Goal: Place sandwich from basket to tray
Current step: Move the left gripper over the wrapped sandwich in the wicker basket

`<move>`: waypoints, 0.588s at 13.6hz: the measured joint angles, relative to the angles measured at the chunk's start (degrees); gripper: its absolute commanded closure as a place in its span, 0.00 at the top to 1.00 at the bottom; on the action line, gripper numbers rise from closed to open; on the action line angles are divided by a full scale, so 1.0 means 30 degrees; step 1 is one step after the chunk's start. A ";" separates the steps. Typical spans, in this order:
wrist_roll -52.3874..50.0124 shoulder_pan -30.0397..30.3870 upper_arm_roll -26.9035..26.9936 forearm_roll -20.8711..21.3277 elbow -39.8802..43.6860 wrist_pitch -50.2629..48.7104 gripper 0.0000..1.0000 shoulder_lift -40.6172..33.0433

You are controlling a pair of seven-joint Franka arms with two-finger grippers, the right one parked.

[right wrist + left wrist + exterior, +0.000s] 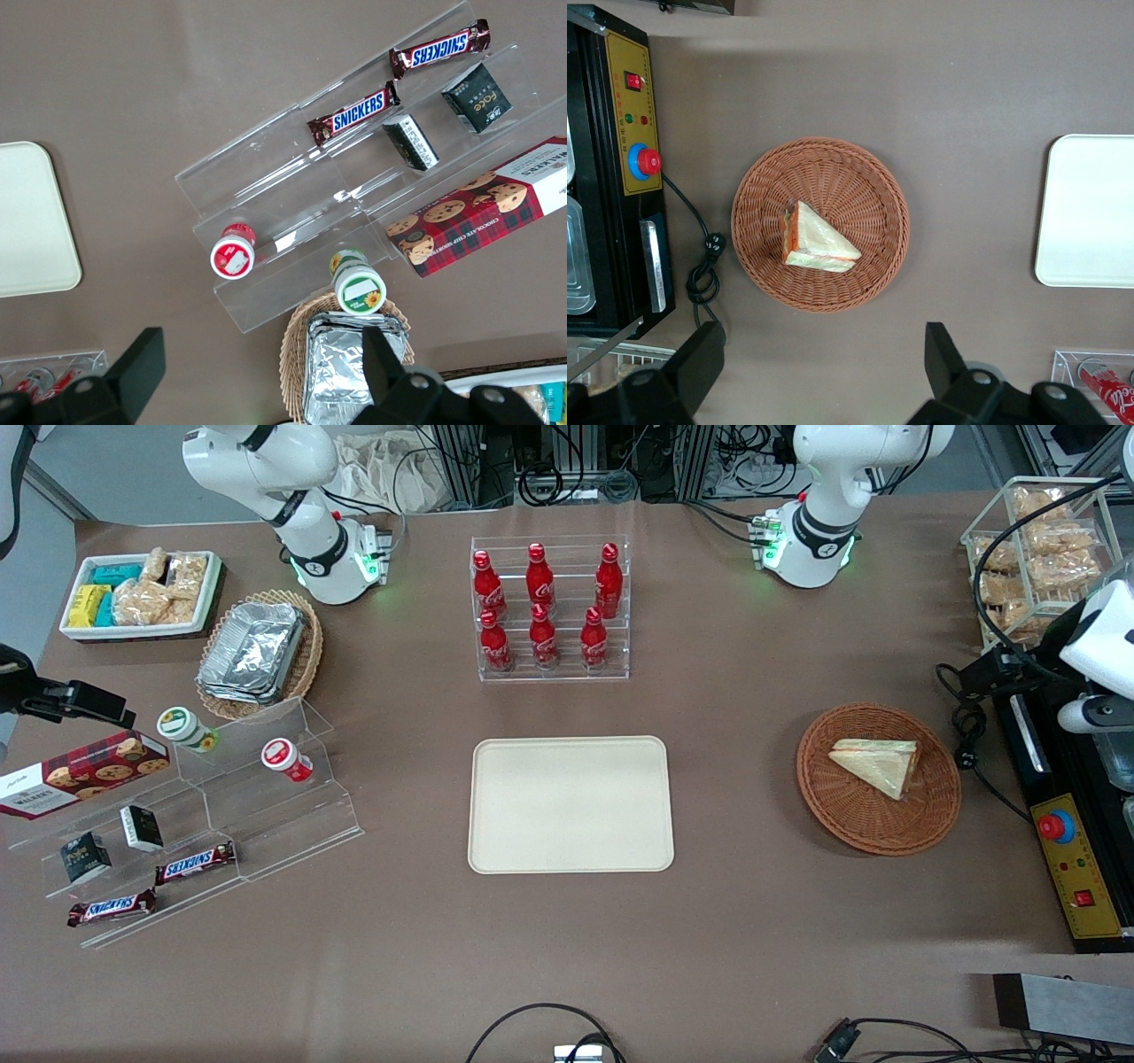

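The sandwich (875,764) (816,238) lies in the basket (850,824) (859,181), well apart from the bare tray (570,804) (1090,212), which is partly cut off in the wrist view. The gripper (824,367) hovers above the table beside the basket, fingers (700,363) spread wide, holding nothing, tips cropped.

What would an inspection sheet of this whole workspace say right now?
Surface: brown table, bare near the front camera.
Job's things: sandwich lies in the basket; tray holds nothing.
Clutter: cola bottles in a clear rack; foil containers; Snickers bars and cookie box on an acrylic stand, toward the parked arm's end.
Grippers: working pincer open, above the table beside the basket, touching nothing.
Cables: black cord coiled beside the control box.
Surroundings: wire rack of bagged snacks.
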 measured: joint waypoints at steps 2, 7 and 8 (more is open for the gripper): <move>0.0001 -0.0003 -0.0007 -0.0065 0.0000 0.0002 1.00 0.0000; -0.0915 -0.0086 -0.0022 -0.0434 -0.0035 -0.0054 1.00 0.0148; -0.2211 -0.0070 0.0015 -0.0454 -0.0073 -0.0105 1.00 0.0285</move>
